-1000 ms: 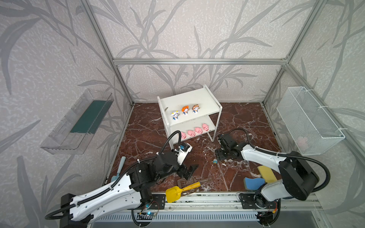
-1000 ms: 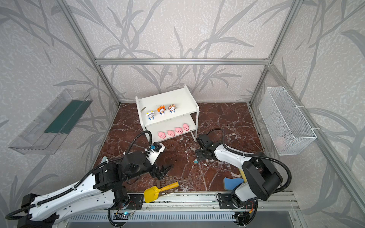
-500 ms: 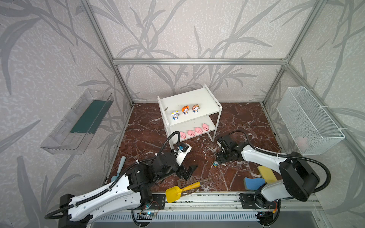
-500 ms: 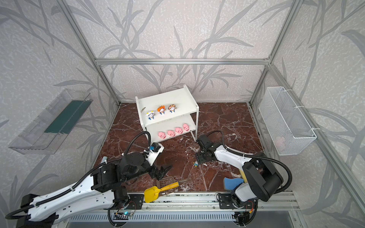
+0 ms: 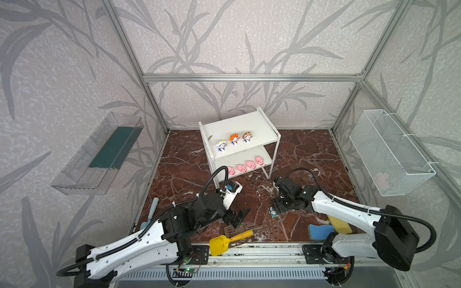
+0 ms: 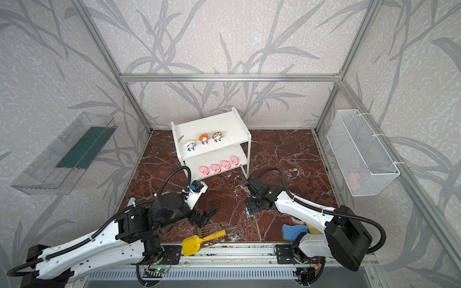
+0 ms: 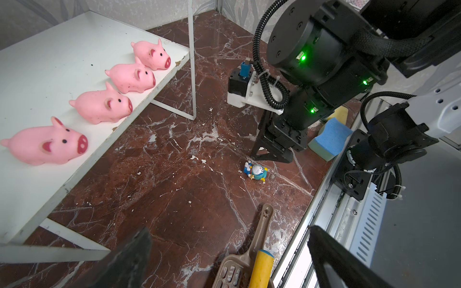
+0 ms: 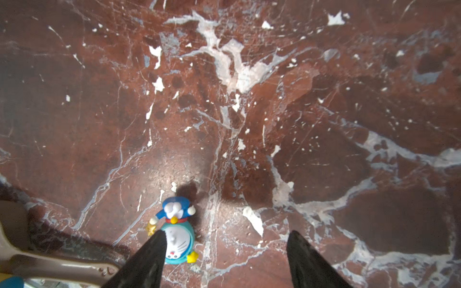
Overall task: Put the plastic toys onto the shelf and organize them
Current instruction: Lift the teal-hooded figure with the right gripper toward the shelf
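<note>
The right pincer point(image 8: 227, 233) hangs low over the red marble floor point(image 8: 324, 124), its fingers apart and gripping nothing. The teal-capped figurine point(image 8: 178, 237) lies face-up right at one fingertip, and whether it is touched I can't tell. The left pincer point(image 7: 230, 229) is spread wide and empty, with the yellow scoop point(image 5: 219, 245) close by it. Beyond both pincers stands the white shelf point(image 5: 239, 124), with three figurines point(image 5: 234, 139) on its top board and four pink pigs point(image 5: 250, 164) on the lower.

Yellow scoop point(image 5: 219, 245) lies across a brown spatula point(image 5: 232, 230)
</note>
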Tool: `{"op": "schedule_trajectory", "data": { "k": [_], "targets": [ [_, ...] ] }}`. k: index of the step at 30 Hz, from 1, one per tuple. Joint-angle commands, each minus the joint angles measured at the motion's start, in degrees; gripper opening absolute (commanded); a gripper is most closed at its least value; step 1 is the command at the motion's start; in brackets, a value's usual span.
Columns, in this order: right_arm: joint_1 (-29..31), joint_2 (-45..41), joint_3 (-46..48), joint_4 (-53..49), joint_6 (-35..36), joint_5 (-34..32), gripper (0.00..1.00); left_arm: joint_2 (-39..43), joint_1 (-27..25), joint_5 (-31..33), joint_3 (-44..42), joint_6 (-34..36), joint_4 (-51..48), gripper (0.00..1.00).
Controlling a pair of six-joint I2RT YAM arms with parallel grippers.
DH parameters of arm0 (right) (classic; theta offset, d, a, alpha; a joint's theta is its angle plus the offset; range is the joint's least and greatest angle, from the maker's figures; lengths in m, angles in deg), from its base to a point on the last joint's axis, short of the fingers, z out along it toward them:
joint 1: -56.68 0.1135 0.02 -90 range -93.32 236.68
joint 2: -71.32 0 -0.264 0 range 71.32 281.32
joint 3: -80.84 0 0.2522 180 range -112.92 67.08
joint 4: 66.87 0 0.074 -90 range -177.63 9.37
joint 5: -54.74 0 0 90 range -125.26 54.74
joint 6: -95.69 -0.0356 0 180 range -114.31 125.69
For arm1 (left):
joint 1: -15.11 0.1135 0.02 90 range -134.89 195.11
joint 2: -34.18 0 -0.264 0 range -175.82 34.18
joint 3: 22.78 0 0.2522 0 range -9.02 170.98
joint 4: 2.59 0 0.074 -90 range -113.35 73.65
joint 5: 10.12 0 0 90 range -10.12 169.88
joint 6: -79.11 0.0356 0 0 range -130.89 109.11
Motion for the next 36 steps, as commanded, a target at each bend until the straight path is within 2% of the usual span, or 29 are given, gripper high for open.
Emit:
{"op": "schedule_trajectory", "data": {
  "k": [1, 13, 23, 28, 32, 36],
  "targets": [
    [-1.4, 2.7, -2.4, -2.2, 1.6, -1.0, 0.77, 0.9, -0.2, 0.8, -0.6, 0.5, 0.1, 0.99],
    [-1.6, 9.6, -4.7, 0.2, 6.1, 3.2, 0.77, 1.0, -0.4, 1.0, -0.8, 0.5, 0.2, 0.99],
    [2.3, 12.1, -7.9, 1.2, 12.8, 12.2, 0.76, 1.5, -0.6, 1.7, -0.6, 0.5, -0.1, 0.99],
    [2.7, 4.0, -3.6, 0.1, 9.7, 7.5, 0.76, 1.2, -0.6, 1.5, -0.7, 0.7, 0.3, 0.99],
    [2.8, -0.8, -0.7, -1.4, 7.1, 9.7, 0.76, 0.8, -0.6, 1.2, -0.8, 0.8, 0.6, 0.99],
    [4.8, -3.1, 2.2, -2.3, 4.6, 9.2, 0.76, 0.7, -0.6, 1.0, -0.9, 0.9, 0.9, 0.99]
  ]
}}
